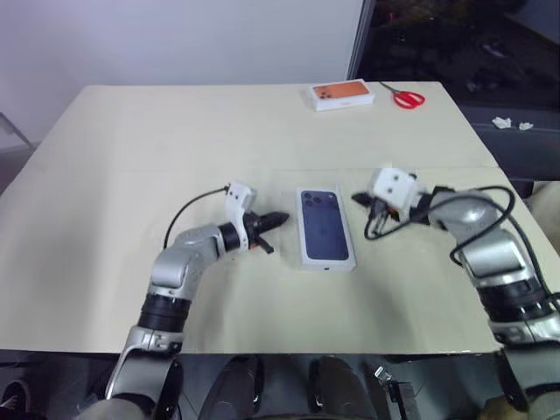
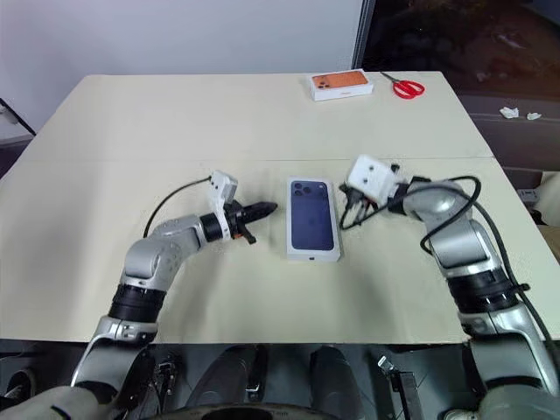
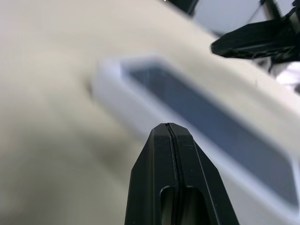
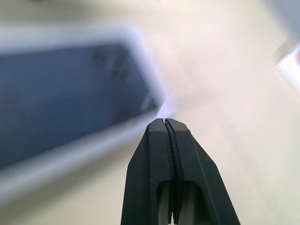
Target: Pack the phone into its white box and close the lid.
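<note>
A plain test room, likely a lab: a wide cream-topped rectangular bench (image 1: 131,175) stands against a bare white wall (image 1: 175,35), with a dark glass partition (image 1: 455,35) at far right and red-handled scissors (image 1: 408,97) lying loose.

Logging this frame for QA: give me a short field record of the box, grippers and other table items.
box: white box with the lid on, printed phone face up, mid-table
left gripper: shut, empty, beside the box
right gripper: shut, empty, on the box's other side
far edge: orange-printed box, red-handled scissors
table: beige
</note>
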Tool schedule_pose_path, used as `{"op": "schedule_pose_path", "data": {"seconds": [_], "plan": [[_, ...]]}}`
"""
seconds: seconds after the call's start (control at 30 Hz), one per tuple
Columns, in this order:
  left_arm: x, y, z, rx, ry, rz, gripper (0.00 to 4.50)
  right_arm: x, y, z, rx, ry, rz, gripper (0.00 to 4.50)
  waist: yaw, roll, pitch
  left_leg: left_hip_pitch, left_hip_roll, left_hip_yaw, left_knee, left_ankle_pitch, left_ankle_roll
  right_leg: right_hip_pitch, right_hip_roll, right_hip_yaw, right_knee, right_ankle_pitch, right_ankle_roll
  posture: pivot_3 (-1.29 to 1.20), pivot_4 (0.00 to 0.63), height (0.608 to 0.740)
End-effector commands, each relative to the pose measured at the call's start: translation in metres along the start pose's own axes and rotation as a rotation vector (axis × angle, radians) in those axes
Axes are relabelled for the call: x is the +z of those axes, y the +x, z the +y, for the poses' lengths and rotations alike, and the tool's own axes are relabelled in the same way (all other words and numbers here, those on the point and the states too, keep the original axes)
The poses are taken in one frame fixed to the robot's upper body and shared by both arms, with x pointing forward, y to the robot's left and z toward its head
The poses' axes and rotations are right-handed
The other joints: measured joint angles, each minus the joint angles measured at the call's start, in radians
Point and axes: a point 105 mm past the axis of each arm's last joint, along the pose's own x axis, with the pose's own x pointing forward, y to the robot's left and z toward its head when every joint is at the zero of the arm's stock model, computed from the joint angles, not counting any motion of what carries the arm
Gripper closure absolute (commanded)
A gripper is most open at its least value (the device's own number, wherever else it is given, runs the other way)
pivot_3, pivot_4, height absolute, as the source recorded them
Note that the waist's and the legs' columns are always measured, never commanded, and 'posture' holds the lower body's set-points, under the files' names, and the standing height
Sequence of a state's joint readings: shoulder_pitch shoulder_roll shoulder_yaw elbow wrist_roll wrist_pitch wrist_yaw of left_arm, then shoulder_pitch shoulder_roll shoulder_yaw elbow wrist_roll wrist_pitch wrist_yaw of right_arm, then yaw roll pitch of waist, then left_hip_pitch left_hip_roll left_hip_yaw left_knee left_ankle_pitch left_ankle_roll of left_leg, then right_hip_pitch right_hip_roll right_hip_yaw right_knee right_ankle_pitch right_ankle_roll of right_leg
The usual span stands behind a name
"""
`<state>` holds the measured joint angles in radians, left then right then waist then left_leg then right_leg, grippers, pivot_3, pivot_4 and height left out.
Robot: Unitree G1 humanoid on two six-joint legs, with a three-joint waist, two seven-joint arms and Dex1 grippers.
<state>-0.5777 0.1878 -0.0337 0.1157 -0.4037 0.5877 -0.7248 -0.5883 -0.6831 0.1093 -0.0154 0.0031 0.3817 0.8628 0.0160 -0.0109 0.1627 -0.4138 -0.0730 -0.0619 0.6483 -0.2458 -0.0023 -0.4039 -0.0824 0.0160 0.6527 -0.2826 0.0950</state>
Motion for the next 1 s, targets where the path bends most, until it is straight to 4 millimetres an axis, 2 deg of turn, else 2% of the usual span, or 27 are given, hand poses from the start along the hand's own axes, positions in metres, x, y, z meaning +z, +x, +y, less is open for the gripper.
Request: {"op": "schedule_pose_path", "data": {"seconds": [0.03,0.07,0.17,0.3,0.4,0.53,0.73,0.83,0.87,0.9,0.93,1.0], "plan": [[0.006,0.019,-0.007,-0.032,0.054,-0.018,4.5,0.0,0.008,0.003,-0.011,-0.02,0.007,4.45,0.0,0.0,0.0,0.0,-0.001,0.0,0.0,0.0,0.0,0.001,0.0,0.0,-0.001,0.0,0.0,0.0,0.15,0.74],[0.005,0.024,-0.009,-0.04,0.066,-0.013,4.5,-0.003,0.012,0.004,-0.013,-0.023,0.019,4.45,-0.002,0.0,0.0,0.0,-0.002,0.0,0.0,0.0,0.0,0.001,0.0,0.0,-0.001,0.0,0.0,0.0,0.15,0.74],[-0.022,0.034,-0.008,-0.057,0.085,0.098,4.5,-0.021,0.021,0.021,0.04,-0.059,0.099,4.45,-0.005,0.0,0.0,0.0,-0.003,0.002,0.0,0.0,0.001,0.0,0.0,0.001,-0.001,0.0,0.0,0.0,0.15,0.74],[-0.065,0.024,-0.014,-0.139,0.13,0.281,4.5,-0.043,0.016,0.052,0.167,-0.049,0.176,4.45,-0.007,0.001,-0.001,0.0,-0.001,0.002,0.0,0.0,0.0,-0.001,0.001,0.001,0.001,0.0,0.0,0.0,0.15,0.74],[-0.083,0.012,-0.015,-0.161,0.179,0.35,4.5,-0.044,0.006,0.073,0.267,-0.039,0.171,4.45,-0.006,0.001,-0.002,0.007,0.0,0.001,-0.002,-0.002,0.003,0.007,0.001,0.001,-0.002,0.0,0.0,0.0,0.15,0.74],[-0.074,0.002,-0.014,-0.16,0.118,0.314,4.5,-0.036,-0.009,0.085,0.351,-0.022,0.128,4.45,-0.007,0.0,-0.004,0.014,0.001,0.0,-0.002,-0.005,0.008,0.016,0.001,0.0,-0.005,0.0,0.0,0.0,0.15,0.74],[-0.064,-0.011,-0.021,-0.174,0.105,0.254,4.5,-0.023,-0.023,0.099,0.465,0.011,0.073,4.45,-0.008,0.0,-0.004,0.013,0.001,0.0,-0.002,-0.005,0.008,0.015,0.0,0.001,-0.005,0.0,0.001,0.0,0.15,0.74],[-0.052,-0.02,-0.022,-0.173,0.089,0.207,4.5,-0.011,-0.015,0.085,0.395,0.054,0.023,4.45,-0.009,-0.001,-0.003,0.013,0.001,0.0,-0.002,-0.005,0.008,0.014,0.0,0.001,-0.005,0.0,0.001,0.0,0.15,0.74],[-0.048,-0.025,-0.019,-0.161,0.092,0.197,4.26,-0.007,-0.012,0.079,0.367,0.076,0.002,4.48,-0.009,-0.001,-0.003,0.012,0.001,0.0,-0.002,-0.005,0.008,0.013,0.0,0.001,-0.005,0.0,0.001,0.0,0.15,0.74],[-0.044,-0.029,-0.016,-0.15,0.092,0.192,3.97,-0.002,-0.01,0.073,0.345,0.106,-0.02,4.24,-0.01,-0.001,-0.003,0.01,0.001,0.0,-0.002,-0.005,0.008,0.011,0.0,0.001,-0.004,0.0,0.001,0.0,0.15,0.74],[-0.037,-0.034,-0.01,-0.124,0.106,0.178,3.69,0.002,-0.009,0.066,0.32,0.138,-0.044,3.95,-0.012,0.0,-0.003,0.009,0.001,0.0,-0.002,-0.005,0.008,0.009,0.0,0.001,-0.004,0.0,0.001,0.0,0.15,0.74],[-0.024,-0.046,0.006,-0.054,0.15,0.153,2.67,0.007,-0.008,0.055,0.277,0.146,-0.071,3.13,-0.01,0.0,-0.002,0.005,0.001,0.0,-0.001,-0.004,0.007,0.004,0.0,0.001,-0.002,0.0,0.001,0.0,0.15,0.74]]}}
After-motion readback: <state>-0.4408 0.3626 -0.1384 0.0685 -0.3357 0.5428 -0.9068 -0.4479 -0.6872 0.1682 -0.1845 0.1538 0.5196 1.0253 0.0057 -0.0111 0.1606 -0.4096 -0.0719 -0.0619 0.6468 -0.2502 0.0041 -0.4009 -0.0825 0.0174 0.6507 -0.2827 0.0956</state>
